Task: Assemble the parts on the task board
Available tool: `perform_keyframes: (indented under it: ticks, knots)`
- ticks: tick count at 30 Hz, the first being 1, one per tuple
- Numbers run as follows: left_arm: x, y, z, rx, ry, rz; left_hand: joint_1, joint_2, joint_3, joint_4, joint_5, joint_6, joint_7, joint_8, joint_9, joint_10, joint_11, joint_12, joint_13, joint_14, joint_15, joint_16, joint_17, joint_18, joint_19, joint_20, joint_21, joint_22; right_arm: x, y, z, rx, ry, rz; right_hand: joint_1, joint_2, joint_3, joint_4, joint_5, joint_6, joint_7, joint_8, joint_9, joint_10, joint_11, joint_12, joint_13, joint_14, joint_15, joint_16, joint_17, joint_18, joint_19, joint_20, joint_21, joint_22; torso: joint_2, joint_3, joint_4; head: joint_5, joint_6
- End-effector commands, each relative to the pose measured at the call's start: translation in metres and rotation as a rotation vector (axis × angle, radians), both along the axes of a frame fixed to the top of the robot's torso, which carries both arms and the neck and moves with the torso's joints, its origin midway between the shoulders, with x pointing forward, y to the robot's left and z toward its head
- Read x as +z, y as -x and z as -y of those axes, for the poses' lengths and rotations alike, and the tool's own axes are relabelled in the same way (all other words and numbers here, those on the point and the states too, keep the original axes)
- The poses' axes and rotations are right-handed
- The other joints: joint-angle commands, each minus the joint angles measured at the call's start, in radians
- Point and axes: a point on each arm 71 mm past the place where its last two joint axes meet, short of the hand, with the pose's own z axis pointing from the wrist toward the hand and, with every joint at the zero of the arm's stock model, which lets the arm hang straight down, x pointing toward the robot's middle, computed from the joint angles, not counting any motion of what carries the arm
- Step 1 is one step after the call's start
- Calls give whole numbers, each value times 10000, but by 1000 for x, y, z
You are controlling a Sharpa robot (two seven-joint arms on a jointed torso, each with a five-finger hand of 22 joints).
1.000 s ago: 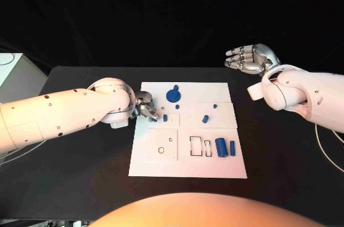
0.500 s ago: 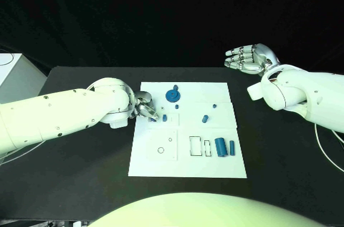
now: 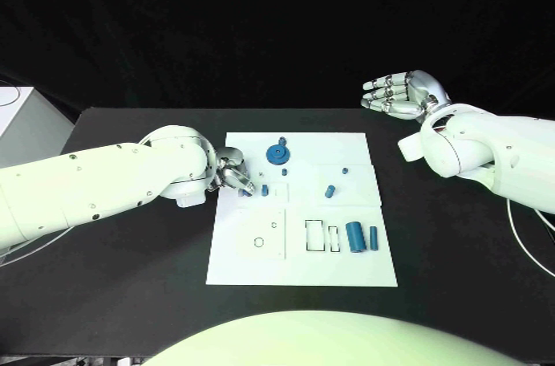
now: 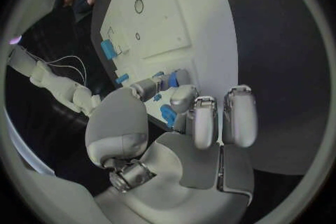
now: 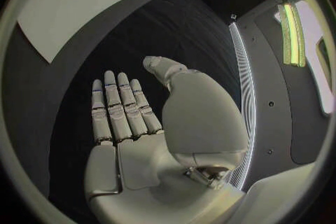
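The white task board [image 3: 303, 262] lies mid-table. My left hand [image 3: 235, 176] hangs over its left edge, thumb and fingers curled in on a small blue part [image 3: 248, 193]; in the left wrist view the thumb tip meets a blue piece [image 4: 168, 79]. Another small part [image 3: 265, 190] stands just right of the fingers. A blue gear [image 3: 277, 153] sits near the far edge, with a tiny piece [image 3: 281, 140] behind it. Two blue cylinders [image 3: 356, 237] lie at the board's right. My right hand [image 3: 399, 93] is raised beyond the far right corner, palm open, holding nothing [image 5: 122, 117].
More small blue parts [image 3: 330, 192] [image 3: 345, 171] stand on the board's right half. Rectangular slots [image 3: 314, 233] and a plate with holes [image 3: 261, 236] mark its near half. A white box [image 3: 23, 121] stands at the table's left edge. Black table [image 3: 463, 246] surrounds the board.
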Motion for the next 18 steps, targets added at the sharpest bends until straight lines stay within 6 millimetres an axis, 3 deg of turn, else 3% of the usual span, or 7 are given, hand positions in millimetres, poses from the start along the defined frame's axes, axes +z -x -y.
perform_keyframes:
  ticks: [1, 11, 18]
  knots:
    - [-4, 1, -1, 54, -57, -158, -235, -140, -360, 201, -48, 63, -107, -57, -24, -24, -74, -49, -8, 1016, -73, 33, 2614, -145, -17, 34, -38, 591, 0, 1, -1, 158, -14, 23, -45, 88, -43, -4, 69, 60, 783, -39, -11, 2, 36, -22, -7, -34, 48, -57, -16, -72, -83, 16, -37, -11, -6, 3, 6, 4, 2]
    - [-4, 0, -2, 106, -44, -150, -313, -153, -1422, 709, -73, 139, -107, -84, -78, -52, -72, -49, -25, 1014, -74, 29, 2607, -144, -12, 19, -58, 586, 0, 1, -1, 155, -13, 24, -47, 89, -48, -5, 70, 61, 784, -43, -14, 4, 38, -22, -7, -44, 51, -61, -24, -74, -107, 16, -40, -23, -8, -9, 3, -4, 2]
    - [-4, -1, -2, 143, -45, -135, -303, -142, -1723, 856, -73, 150, -104, -96, -93, -60, -68, -50, -31, 1015, -74, 30, 2609, -142, -14, 15, -65, 582, 0, 1, -1, 163, -16, 20, -47, 89, -49, -5, 70, 64, 785, -43, -14, 4, 38, -22, -7, -48, 52, -64, -26, -74, -118, 17, -41, -27, -9, -15, 8, -5, 2]
